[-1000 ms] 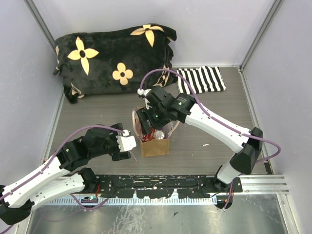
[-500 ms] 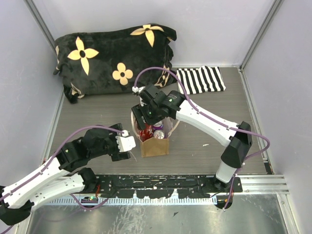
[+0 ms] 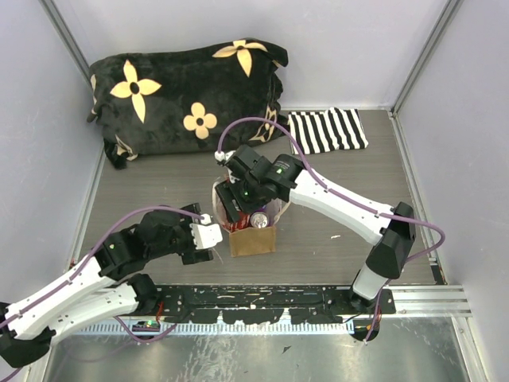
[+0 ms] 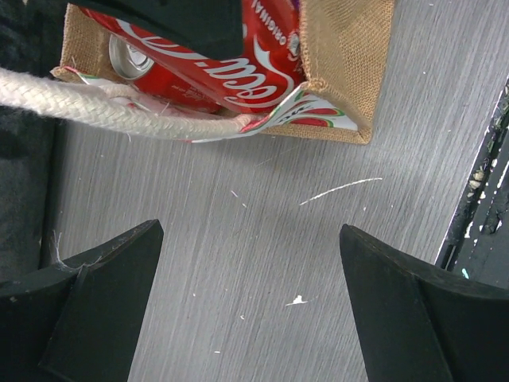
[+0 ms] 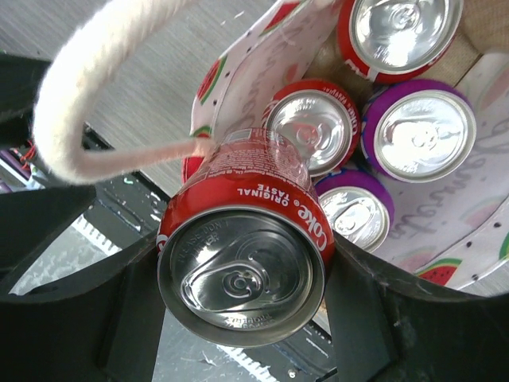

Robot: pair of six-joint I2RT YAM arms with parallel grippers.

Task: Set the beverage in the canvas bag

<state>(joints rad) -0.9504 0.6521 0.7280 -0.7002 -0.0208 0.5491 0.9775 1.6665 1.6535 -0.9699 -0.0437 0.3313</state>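
Five cans total, one red cola can [image 5: 242, 270] was clamped between right gripper [image 3: 241, 196] fingers at the canvas bag [image 3: 253, 238] mouth, frame centre, two red cans [image 5: 314, 131] and two purple cans [image 5: 417, 135] sat inside, left gripper [image 4: 250, 294] fingers stood wide apart, lower left.

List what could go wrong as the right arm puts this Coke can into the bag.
1. The canvas bag already holds four cans; the Coca-Cola can in the right gripper may land on their tops and roll out.
2. The cream rope handle lies against the can and could snag, dragging the bag.
3. The left gripper hangs open beside the bag, so nothing steadies it.
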